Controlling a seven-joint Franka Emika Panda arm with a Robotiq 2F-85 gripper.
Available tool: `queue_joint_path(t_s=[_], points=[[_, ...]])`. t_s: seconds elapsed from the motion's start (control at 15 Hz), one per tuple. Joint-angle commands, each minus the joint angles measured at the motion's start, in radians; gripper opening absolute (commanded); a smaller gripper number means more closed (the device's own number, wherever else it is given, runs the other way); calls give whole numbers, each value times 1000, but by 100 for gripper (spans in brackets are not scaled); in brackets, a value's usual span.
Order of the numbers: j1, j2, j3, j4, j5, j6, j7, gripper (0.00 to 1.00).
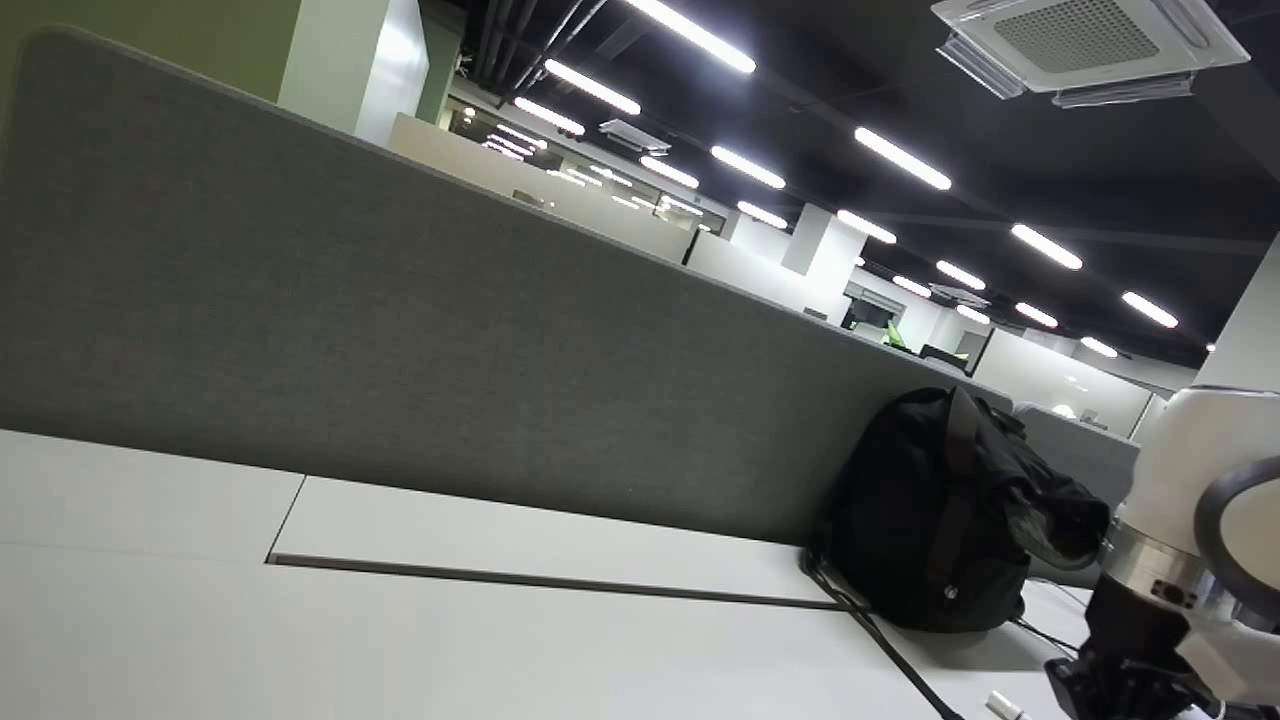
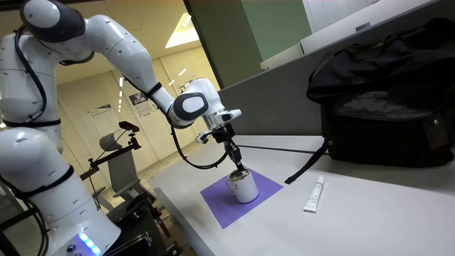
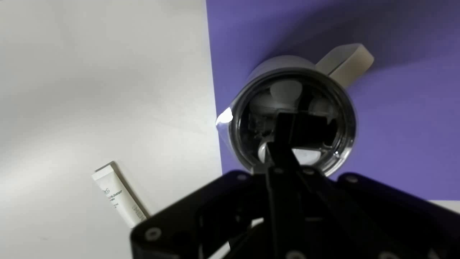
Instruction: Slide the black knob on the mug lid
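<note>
Gripper (image 2: 241,168), black and jointed, at the end of a white, dark-banded robot arm (image 2: 133,57), points steeply down, its two slim fingers pressed together. Their tips are at a round, glossy, see-through lid (image 3: 298,100); whether they touch it cannot be told. A black, roughly rectangular shape (image 3: 309,129) shows on the lid just past the tips, either the knob or a reflection; I cannot tell which. The lid sits on a white mug (image 2: 245,190) with a squared handle (image 3: 350,66), standing upright on a flat purple sheet (image 2: 220,199), near one edge. The sheet lies on a white tabletop (image 2: 355,231). Apart from the sheet, a white squeeze tube (image 2: 314,195) lies flat. Beyond it stands a bulky black fabric bag (image 2: 384,124), seen in both exterior views, with a strap (image 2: 307,163) trailing over the tabletop. Behind rises a grey fabric partition (image 1: 400,300). Farthest, in an exterior view, bright white light strips (image 1: 905,160) line a dark ceiling (image 1: 850,60).
</note>
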Motion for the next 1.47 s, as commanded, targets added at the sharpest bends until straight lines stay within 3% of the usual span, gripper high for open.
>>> queue_joint_path(t_s=[0.0, 0.47, 0.8, 0.93, 1.4], points=[[19, 26, -12, 37, 4, -43, 24, 0], [8, 49, 15, 47, 41, -61, 7, 0], [-61, 35, 101, 47, 175, -81, -70, 0], [-58, 30, 94, 47, 182, -85, -71, 0], [16, -130, -49, -1, 29, -34, 6, 0]])
